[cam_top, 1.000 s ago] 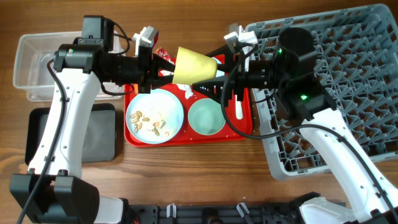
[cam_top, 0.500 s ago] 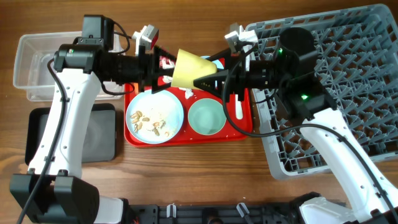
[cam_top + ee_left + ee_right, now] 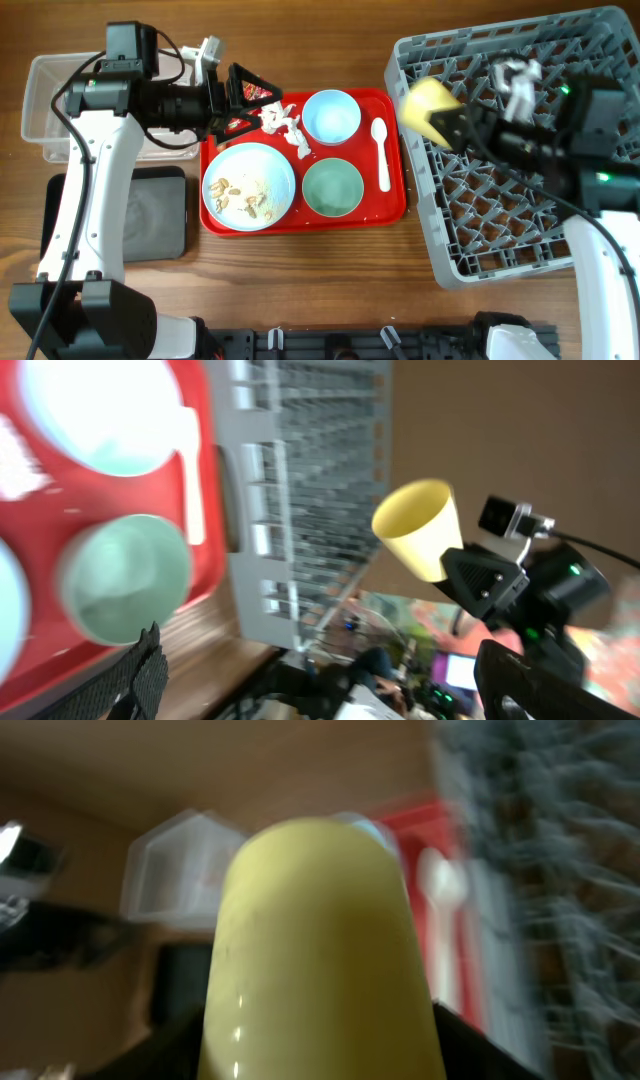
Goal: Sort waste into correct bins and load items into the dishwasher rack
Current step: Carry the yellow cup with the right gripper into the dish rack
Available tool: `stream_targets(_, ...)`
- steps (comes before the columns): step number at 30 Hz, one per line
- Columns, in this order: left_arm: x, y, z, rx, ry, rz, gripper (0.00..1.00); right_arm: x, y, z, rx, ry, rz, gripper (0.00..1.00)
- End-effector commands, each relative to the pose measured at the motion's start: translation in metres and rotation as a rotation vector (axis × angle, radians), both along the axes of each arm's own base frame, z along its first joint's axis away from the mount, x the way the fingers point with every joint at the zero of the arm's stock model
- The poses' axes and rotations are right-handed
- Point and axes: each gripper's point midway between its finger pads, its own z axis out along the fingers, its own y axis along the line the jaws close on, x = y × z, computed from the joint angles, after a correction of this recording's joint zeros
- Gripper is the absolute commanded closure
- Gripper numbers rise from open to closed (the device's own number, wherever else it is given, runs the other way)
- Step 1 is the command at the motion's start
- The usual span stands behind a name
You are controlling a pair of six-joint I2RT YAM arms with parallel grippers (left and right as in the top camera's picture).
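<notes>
The red serving tray (image 3: 390,205) holds four dishes and two pieces of waste.
- The pale blue plate (image 3: 262,165) sits at front left and carries beige crumbs (image 3: 240,197).
- The pale green bowl (image 3: 332,187) sits just beside the plate.
- The pale blue bowl (image 3: 331,116) sits behind the green bowl.
- The white spoon (image 3: 381,155) lies along the tray's right side.
- Crumpled white tissue (image 3: 283,122) lies between the plate and the blue bowl.
- The red wrapper (image 3: 256,93) lies at the rear left corner.

The clear tub (image 3: 50,90) and the black tray (image 3: 150,215) stand to the left of the red tray, the tub behind the black tray.

The yellow cup (image 3: 425,107) is pale, smooth and tapered, with a slight gloss. It is tipped on its side over the left edge of the dishwasher rack (image 3: 540,230), near the rear corner. The right gripper (image 3: 452,127) is clamped on the cup's narrow base end, and the cup's mouth faces away from the gripper. The cup is not touching the rack.

The left gripper (image 3: 243,103) is spread wide above the wrapper and holds nothing.
</notes>
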Motion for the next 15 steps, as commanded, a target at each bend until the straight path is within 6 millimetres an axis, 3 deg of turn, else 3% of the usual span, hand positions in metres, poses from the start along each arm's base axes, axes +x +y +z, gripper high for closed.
stream_targets(1, 0.006, 0.013, -0.018, 0.117, 0.004, 0.044, 0.0, -0.022, -0.06, -0.032, -0.285, 0.162, -0.226, 0.48)
stream_targets(7, 0.008, 0.018, -0.024, 0.162, 0.005, 0.061, 0.0, -0.071, -0.082, -0.069, -0.429, 0.445, -0.266, 0.48)
stream_targets(10, 0.008, 0.018, -0.025, 0.165, 0.008, 0.062, 0.0, -0.07, -0.084, -0.075, -0.438, 0.472, -0.264, 0.47)
stream_targets(15, 0.008, 0.02, -0.026, 0.177, 0.011, 0.066, 0.0, -0.046, -0.085, -0.089, -0.419, 0.482, -0.281, 0.46)
